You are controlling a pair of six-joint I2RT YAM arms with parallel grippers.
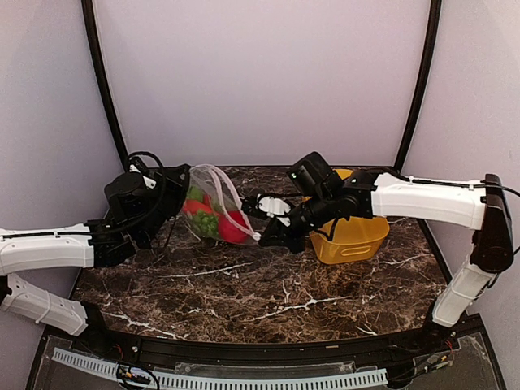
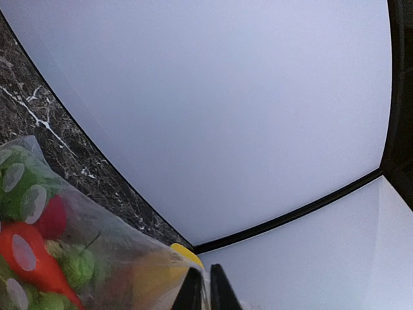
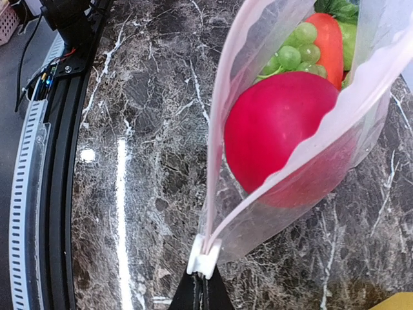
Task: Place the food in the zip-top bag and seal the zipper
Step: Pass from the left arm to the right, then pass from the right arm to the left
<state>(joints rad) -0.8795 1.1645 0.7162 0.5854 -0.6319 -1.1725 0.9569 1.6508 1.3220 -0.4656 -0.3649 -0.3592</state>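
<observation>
Over the table [image 1: 268,284], left gripper [image 2: 205,294] and right gripper [image 3: 202,294] pinch zip-top bag [image 1: 213,207] — fingertips [image 3: 193,301] in view.

Nothing readable is turning up here

No letters, numbers, logos or stickers are coming through in any of the three views. The zip-top bag [image 1: 213,203] is only showing pale oval blotches on its plastic, not print. The yellow basket [image 1: 353,240] and the white shell of the right arm [image 1: 426,201] are looking plain. Anything finer is getting lost in the blur.
</observation>
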